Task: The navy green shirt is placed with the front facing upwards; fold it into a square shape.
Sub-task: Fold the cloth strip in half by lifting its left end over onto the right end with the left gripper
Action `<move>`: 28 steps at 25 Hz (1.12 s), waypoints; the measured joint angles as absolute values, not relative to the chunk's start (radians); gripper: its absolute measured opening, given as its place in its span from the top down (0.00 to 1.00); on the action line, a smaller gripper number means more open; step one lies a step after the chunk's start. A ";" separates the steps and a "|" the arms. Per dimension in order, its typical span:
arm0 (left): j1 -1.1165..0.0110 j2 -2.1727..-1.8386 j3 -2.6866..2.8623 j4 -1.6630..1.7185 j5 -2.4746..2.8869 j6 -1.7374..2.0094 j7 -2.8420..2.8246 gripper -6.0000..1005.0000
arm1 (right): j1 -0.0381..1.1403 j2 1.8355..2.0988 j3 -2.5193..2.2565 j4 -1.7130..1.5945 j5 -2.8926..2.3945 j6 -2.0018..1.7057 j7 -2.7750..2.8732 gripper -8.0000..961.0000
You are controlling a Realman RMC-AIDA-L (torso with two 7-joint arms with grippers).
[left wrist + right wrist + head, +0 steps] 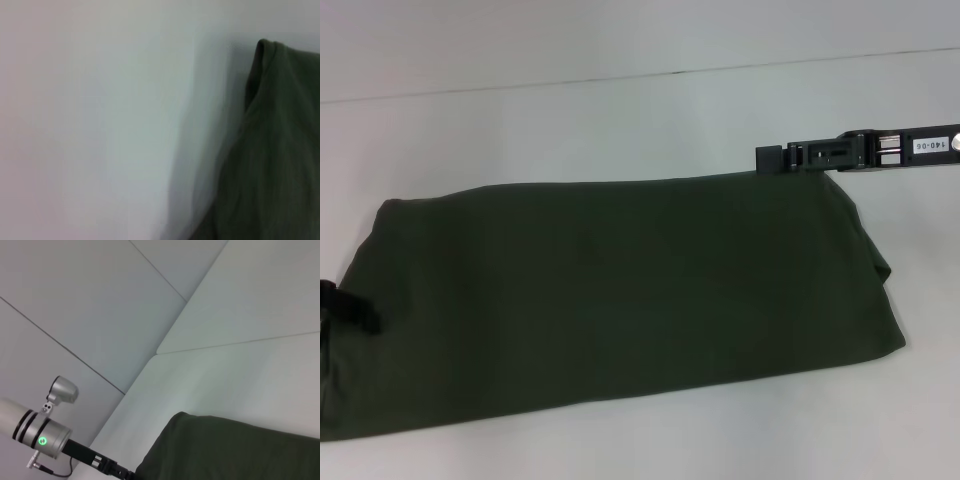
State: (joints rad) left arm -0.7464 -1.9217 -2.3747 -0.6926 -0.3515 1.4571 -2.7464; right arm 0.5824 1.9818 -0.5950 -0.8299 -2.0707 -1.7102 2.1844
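The navy green shirt [620,300] lies lengthwise left to right; both gripper states unclear.

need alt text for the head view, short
A dark navy-green shirt, folded into a long plain rectangle, lies across a white table. The right gripper reaches in at its far right corner, and the left gripper sits at its left edge, mostly out of view.

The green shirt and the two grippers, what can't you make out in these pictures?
- Shirt: print, collar and sleeves hidden by folding; its near left corner is cut off by the head view's edge.
- Left gripper: mostly cut off at that edge.
- Right gripper: at the shirt's far edge, fingers unclear.
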 joint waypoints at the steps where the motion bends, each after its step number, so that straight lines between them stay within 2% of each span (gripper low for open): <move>1: -0.747 -1.921 -2.375 -0.690 -0.351 1.455 -2.746 0.16 | 0.583 1.982 -0.594 -0.830 -2.071 -1.710 2.186 0.18; 28: -0.748 -1.926 -2.375 -0.680 -0.362 1.443 -2.745 0.16 | 0.581 1.980 -0.571 -0.830 -2.071 -1.711 2.200 0.18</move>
